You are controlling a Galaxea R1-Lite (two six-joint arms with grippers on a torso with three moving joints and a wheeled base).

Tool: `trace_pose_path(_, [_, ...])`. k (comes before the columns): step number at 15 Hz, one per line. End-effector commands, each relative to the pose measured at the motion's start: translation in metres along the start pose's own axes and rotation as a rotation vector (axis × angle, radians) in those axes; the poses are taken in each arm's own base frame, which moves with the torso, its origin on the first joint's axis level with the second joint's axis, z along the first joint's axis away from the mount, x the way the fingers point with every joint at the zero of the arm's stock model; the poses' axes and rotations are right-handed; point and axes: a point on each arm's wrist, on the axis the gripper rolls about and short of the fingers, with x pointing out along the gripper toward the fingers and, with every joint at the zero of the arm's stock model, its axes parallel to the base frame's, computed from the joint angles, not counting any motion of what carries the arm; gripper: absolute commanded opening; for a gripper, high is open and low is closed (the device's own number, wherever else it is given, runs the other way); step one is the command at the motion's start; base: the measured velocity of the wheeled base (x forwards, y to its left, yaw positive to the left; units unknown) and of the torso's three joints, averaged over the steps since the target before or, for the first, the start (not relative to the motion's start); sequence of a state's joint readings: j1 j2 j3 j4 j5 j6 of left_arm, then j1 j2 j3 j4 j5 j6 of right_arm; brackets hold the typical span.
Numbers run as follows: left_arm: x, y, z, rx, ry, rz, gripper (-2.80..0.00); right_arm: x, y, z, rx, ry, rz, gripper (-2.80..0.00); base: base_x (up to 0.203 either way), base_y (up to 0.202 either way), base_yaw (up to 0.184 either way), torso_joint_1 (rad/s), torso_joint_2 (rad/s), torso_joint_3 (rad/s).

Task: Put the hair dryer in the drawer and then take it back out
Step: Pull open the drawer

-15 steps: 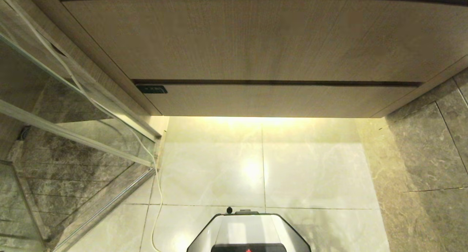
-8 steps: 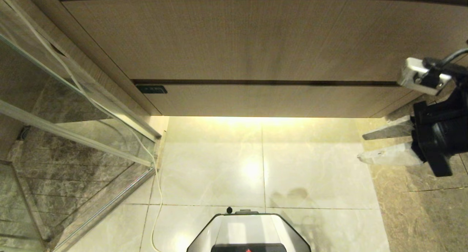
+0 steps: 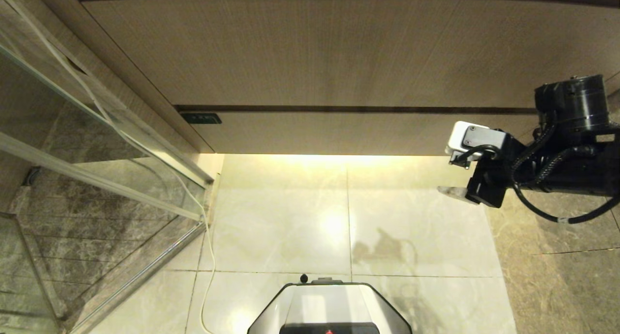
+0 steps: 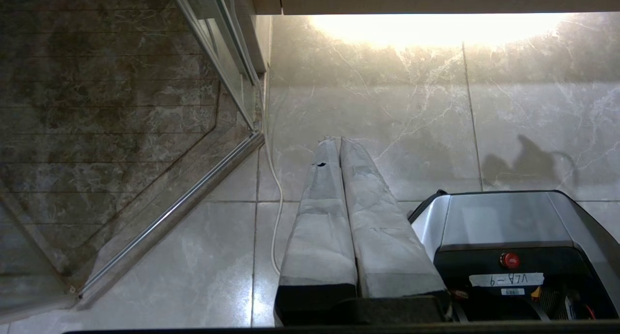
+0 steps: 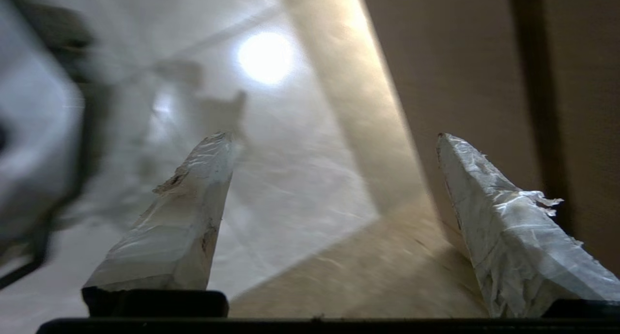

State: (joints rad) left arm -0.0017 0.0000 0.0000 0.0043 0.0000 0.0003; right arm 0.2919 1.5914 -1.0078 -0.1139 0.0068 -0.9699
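Two tools show up, neither with anything in it. We see the right tool (image 3: 453, 191) at the right edge of the head view, its black arm reaching in from that side, fingers aimed toward the middle of the scene, and it hangs above the floor (image 3: 290, 227) just in front of the right end of the drawer (image 3: 358, 133). From the head view only one finger tip shows, but in its own wrist view the right tool (image 5: 334, 136) has its taped fingers (image 5: 184, 217) spread wide with nothing between them, only floor tile and wood front beyond. The left tool (image 4: 336, 140) shows only in its own wrist view: the two wrapped fingers are pressed flat together and grip nothing, pointing down at the floor beside the robot base (image 4: 499, 217). The drawer is pushed fully in, its flat front flush under the taller wood panel (image 3: 339, 53), with a dark gap line between them and a small dark plate (image 3: 201, 118) at the gap's left end. We find the hair dryer in none of the views, so we cannot tell where it is. A glass shower door (image 3: 72, 130) stands at left, and a thin white cord (image 3: 209, 256) runs down the floor next to it.
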Motion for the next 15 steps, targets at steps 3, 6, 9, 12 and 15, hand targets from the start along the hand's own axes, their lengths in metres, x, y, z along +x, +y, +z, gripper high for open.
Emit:
trace_pose_path(3, [0.0, 0.0, 0.0, 0.0, 0.002, 0.0, -2.8, 0.056, 0.008, -0.008, -0.036, 0.01, -0.114, 0.0, 0.0, 0.0, 0.0, 0.0, 0.0, 0.0])
trace_pose_path(6, [0.0, 0.0, 0.0, 0.0, 0.002, 0.0, -2.8, 0.086, 0.01, -0.011, -0.032, -0.044, -0.172, 0.0, 0.0, 0.0, 0.0, 0.0, 0.0, 0.0])
trace_pose_path(9, [0.0, 0.0, 0.0, 0.0, 0.001, 0.0, -2.8, 0.101, 0.003, -0.021, -0.088, -0.169, -0.143, 0.0, 0.0, 0.0, 0.0, 0.0, 0.0, 0.0])
trace_pose_path(12, [0.0, 0.0, 0.0, 0.0, 0.001, 0.0, -2.8, 0.111, -0.005, -0.027, -0.149, -0.218, -0.19, 0.0, 0.0, 0.0, 0.0, 0.0, 0.0, 0.0])
trace_pose_path(15, [0.0, 0.0, 0.0, 0.0, 0.002, 0.0, -2.8, 0.12, -0.015, -0.033, -0.223, -0.248, -0.205, 0.0, 0.0, 0.0, 0.0, 0.0, 0.0, 0.0])
